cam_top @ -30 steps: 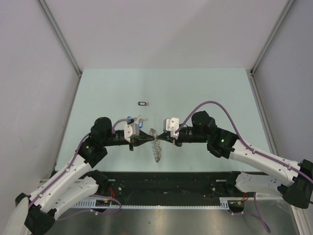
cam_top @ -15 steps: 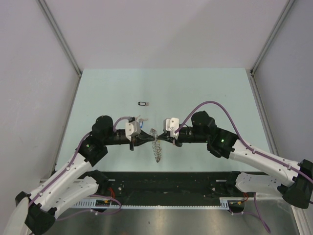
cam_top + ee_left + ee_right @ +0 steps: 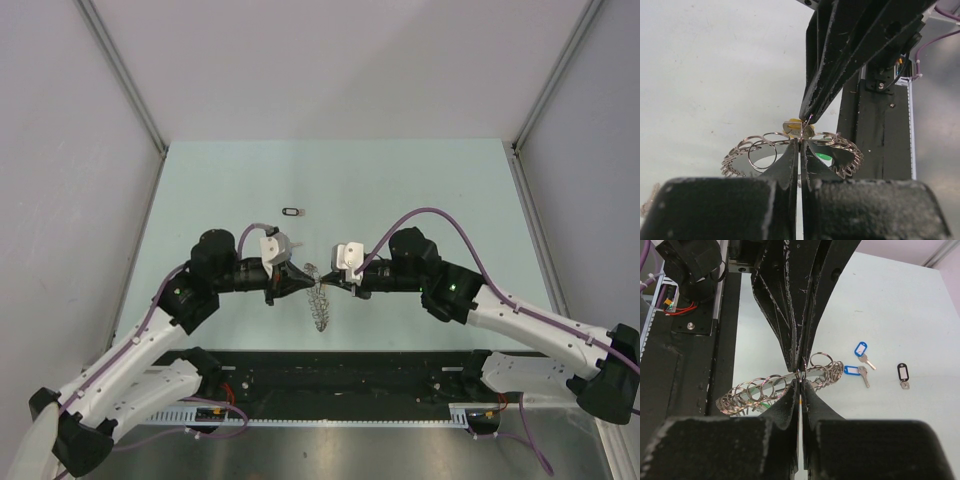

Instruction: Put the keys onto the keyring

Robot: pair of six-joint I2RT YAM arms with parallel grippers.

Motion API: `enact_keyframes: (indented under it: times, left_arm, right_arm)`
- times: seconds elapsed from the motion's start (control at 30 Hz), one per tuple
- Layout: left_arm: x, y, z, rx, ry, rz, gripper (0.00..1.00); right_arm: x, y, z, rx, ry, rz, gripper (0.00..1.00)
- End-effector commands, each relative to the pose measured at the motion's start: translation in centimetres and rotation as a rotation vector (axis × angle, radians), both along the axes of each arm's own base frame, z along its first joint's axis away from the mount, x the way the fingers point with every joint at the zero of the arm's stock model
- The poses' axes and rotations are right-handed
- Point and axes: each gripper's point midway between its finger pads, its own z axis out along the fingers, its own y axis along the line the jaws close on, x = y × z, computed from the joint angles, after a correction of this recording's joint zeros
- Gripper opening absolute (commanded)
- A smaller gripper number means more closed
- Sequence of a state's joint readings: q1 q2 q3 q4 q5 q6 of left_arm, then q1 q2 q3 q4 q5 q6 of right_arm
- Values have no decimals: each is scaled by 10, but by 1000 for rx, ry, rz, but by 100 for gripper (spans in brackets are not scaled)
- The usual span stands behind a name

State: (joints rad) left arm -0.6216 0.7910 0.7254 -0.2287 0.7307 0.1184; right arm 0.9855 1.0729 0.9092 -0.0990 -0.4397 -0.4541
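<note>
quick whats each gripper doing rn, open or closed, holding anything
left gripper: closed, pinching the large silver-grey beaded metal keyring
right gripper: closed, pinching the same keyring

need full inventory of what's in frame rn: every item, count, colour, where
keyring: 1, silver, pinched between both claw tips, near the table's middle
blue-tag keys: 2, blue tags, flat on the table beyond the keyring, side by side
black-tag key: 1, black tag, alone on the table, farther out
green tag: 1, green, seen through the keyring; its key is hidden
yellow tag: 1, yellow, just behind the claw tips; cannot tell if it is on the ring
table: 1, pale green, under everything
left claw: 1, black, shut on the keyring
right claw: 1, black, shut on the keyring, tip to tip with the left
</note>
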Motion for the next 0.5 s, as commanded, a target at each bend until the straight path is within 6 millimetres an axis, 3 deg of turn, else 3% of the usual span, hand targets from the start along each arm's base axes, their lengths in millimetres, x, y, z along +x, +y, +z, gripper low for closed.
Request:
enact_keyframes:
  times: [0.0,0.47]
  left_arm:
    - [9,-2,33,-57,11,65,0]
    - [20,3,53,-183,82,208,1]
  right_arm:
    - [0,6,22,45,-50,13,0]
    - [2,6,14,16,-45,2,0]
